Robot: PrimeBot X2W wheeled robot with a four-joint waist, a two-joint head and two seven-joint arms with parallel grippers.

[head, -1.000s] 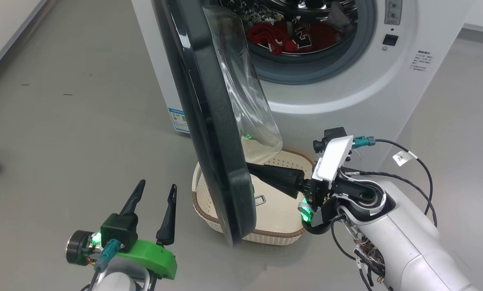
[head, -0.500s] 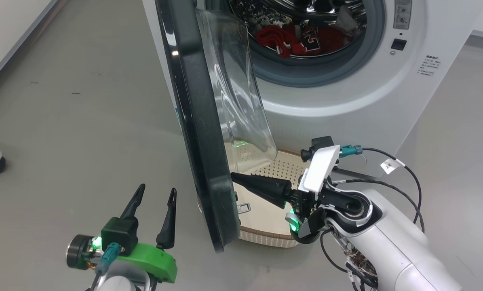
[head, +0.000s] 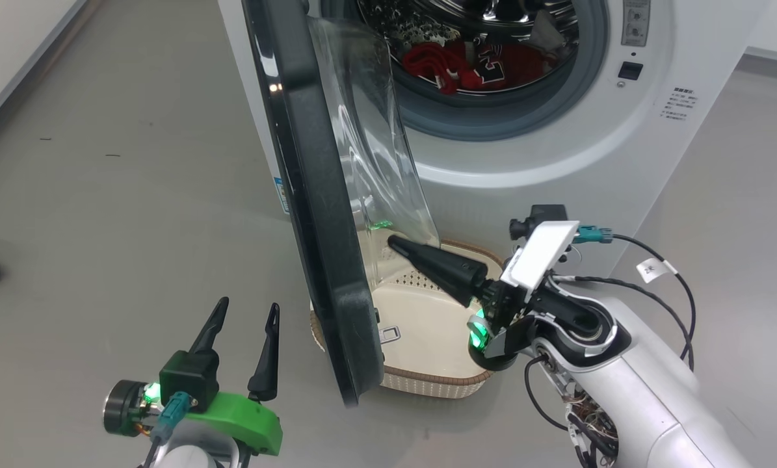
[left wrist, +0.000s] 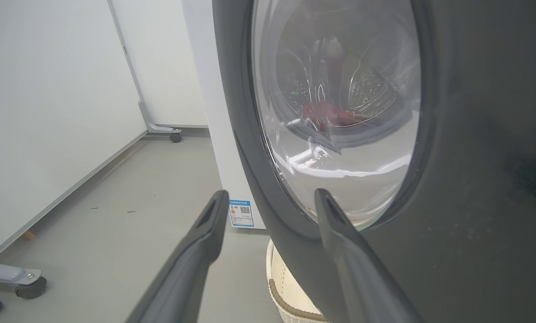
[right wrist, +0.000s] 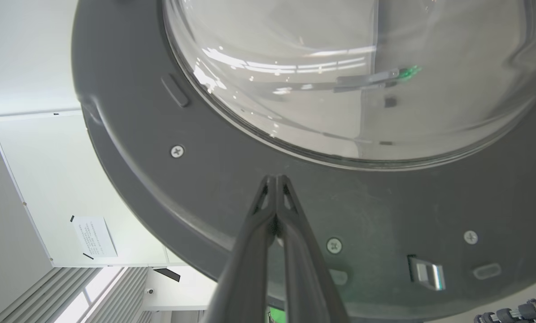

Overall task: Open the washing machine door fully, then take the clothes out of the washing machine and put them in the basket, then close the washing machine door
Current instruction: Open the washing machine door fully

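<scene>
The step in hand is opening the door point(head: 316, 214) fully. It stands about half open, edge-on to the head view, between the two pincers. The right pincer point(head: 393, 242) has its fingers pressed together with nothing between them. Its tip stands a little off the door's inner face, right at the foot of the glass bowl. The left pincer point(head: 248, 305) hangs on the outer side of the door with its fingers spread, holding nothing.

To do it well, I judge the right pincer should push from the flat dark rim, not the bulging glass, where a narrow tip would likely skid. The push should follow the hinge's arc rather than a straight line, so the tip stays seated as the door turns. The door will swing toward the left pincer, which should draw aside to leave the path free. The basket point(head: 427, 380) lies on the floor directly under the right pincer and its arm, so a dip of the arm could knock it.

The clothes point(head: 492, 62) lie beyond and above the right pincer, well apart from it, in the drum of the washer point(head: 557, 149).

Counted:
- **Washer:** one.
- **Door:** one.
- **Basket:** one, with no clothes in it.
- **Pincers:** two.
- **Clothes:** one red heap. I cannot tell how many pieces it holds.
</scene>
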